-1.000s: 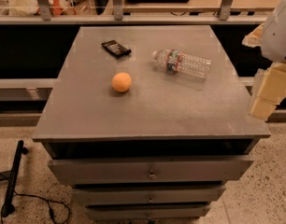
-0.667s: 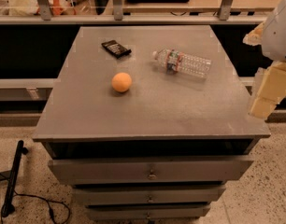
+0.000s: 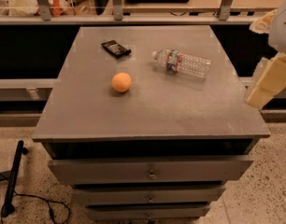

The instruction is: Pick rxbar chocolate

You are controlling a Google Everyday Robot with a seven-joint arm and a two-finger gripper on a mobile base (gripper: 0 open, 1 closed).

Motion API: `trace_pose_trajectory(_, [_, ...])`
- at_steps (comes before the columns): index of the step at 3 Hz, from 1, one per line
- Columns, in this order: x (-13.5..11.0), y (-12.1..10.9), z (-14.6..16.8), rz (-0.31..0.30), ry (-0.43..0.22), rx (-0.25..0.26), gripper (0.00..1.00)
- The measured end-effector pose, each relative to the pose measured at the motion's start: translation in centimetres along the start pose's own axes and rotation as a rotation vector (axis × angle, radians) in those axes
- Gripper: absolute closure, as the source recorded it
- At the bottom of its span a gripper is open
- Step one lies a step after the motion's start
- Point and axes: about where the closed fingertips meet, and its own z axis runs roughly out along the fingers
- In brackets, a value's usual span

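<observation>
The rxbar chocolate (image 3: 116,49) is a small flat black bar with pale lettering, lying at the back left of the grey cabinet top (image 3: 147,111). My gripper (image 3: 269,80) hangs at the right edge of the view, beside the cabinet's right side and far from the bar. Only its pale, yellowish finger parts show there, with nothing held in view.
An orange ball (image 3: 121,82) sits near the middle left of the top. A clear plastic water bottle (image 3: 182,63) lies on its side at the back right. Drawers (image 3: 150,171) run below. A black cable and stand (image 3: 12,181) are on the floor at left.
</observation>
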Motion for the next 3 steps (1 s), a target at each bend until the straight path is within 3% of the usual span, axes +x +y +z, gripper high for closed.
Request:
trace_pose_trajectory(1, [-0.6, -2.1, -0.5, 0.083, -0.102, 0.096, 0.00])
trace_pose_trajectory(2, [-0.3, -4.1, 0.2, 0.199, -0.175, 0.148, 0.00])
trace_pose_trajectory(3, [0.2, -6.0, 1.8, 0.301, -0.245, 0.159, 0.00])
